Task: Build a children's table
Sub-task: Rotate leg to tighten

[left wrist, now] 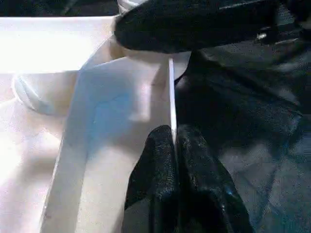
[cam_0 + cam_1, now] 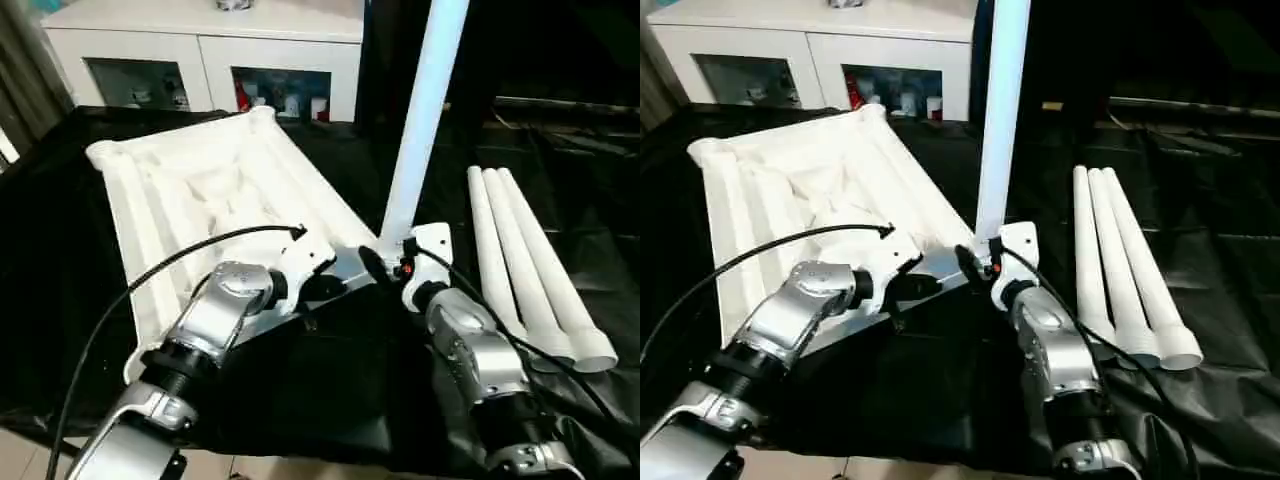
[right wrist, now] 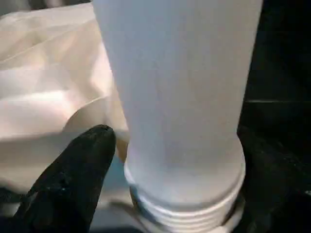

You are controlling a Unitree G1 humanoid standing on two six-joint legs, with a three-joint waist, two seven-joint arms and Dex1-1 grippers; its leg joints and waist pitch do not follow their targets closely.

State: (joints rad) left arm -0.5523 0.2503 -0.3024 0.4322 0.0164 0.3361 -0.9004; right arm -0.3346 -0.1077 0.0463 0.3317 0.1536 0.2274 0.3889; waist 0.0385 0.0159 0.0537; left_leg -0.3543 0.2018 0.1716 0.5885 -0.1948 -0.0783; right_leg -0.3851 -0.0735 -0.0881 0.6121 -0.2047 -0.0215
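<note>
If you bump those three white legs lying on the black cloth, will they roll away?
Probably. The three legs are smooth round tubes lying loose side by side on the black cloth, so a push would likely roll them. Being tapered, they would probably curve, not run straight. They look stiff, hollow and likely light.

White cabinet (image 2: 205,40) with glass doors and small items behind them, black sheet (image 2: 330,390) over the work surface, pale floor (image 2: 20,462).
</note>
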